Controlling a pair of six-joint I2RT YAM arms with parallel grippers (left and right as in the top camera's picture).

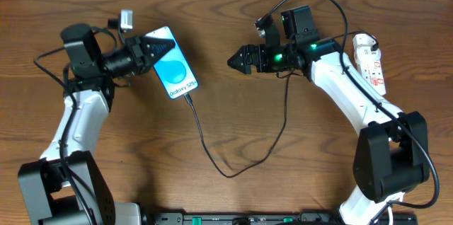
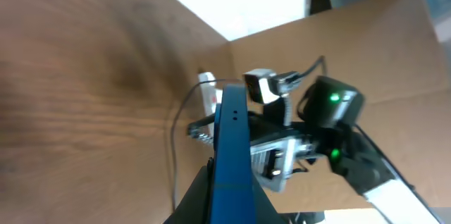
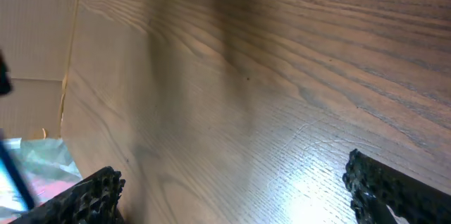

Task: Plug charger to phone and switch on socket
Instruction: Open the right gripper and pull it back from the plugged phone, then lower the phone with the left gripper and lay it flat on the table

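Note:
The phone (image 1: pixel 177 73) is held tilted above the table, its blue screen with "Galaxy S25" facing up. My left gripper (image 1: pixel 165 47) is shut on its upper end. In the left wrist view the phone (image 2: pixel 232 132) shows edge-on between the jaws (image 2: pixel 229 210). The charger (image 1: pixel 212 158), a thin black cable, has its plug tip (image 1: pixel 188 99) at the phone's lower end and loops across the table towards the right arm. My right gripper (image 1: pixel 237 60) is open and empty, right of the phone, over bare wood (image 3: pixel 239 196). The socket (image 1: pixel 370 59), a white power strip with red marks, lies at the far right.
The right arm's forearm (image 1: pixel 347 97) partly covers the socket and its black cables arch above it. A cardboard wall (image 2: pixel 394 55) stands beyond the table's far side. The charger's loop (image 1: pixel 272 147) lies on the middle of the wooden table (image 1: pixel 141 168).

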